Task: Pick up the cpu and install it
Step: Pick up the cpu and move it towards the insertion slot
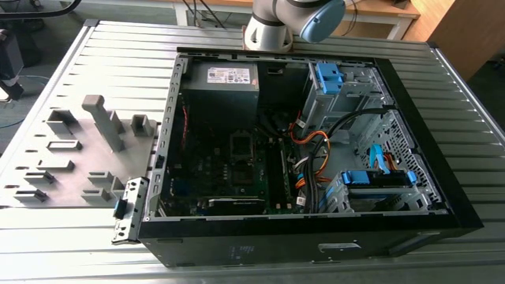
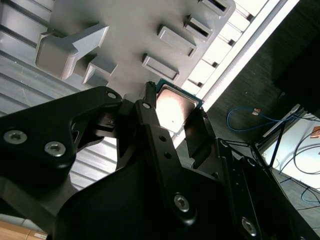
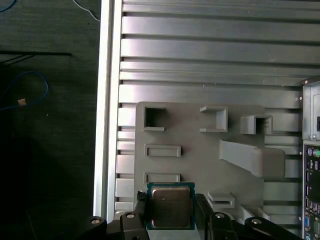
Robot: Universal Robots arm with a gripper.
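The cpu is clamped between the two black fingers of the gripper. Its silver lid faces both wrist cameras, with a green board edge showing round it. The fingers are closed on two opposite edges, leaving lid and underside free. I judge that the sensible hold for a flat chip that must go down level.

The chip hangs clear above the grey fixture tray and lines up with one rim of it in both wrist views. How high above the tray it sits cannot be told.

The tray has moulded pockets and upright posts. It looks like a parts holder, keeping each piece at a known spot for pickup. It lies flat on the ribbed metal surface.

Just beside the tray, on the exterior view's right, the open computer case lies on its side. Its motherboard faces up, probably so parts can come in from above.

- **Wrist views:** both give the grip itself.
- **First wrist view:** looks square onto the lid, and past the tray catches a strip of the case's port panel.
- **Second wrist view:** is oblique and shows the fingers' flanks pressed to the chip's edges.
- **Exterior view:** gives the layout of tray, case interior and the arm's base. The base is well apart from the tray, further back and toward that view's right.
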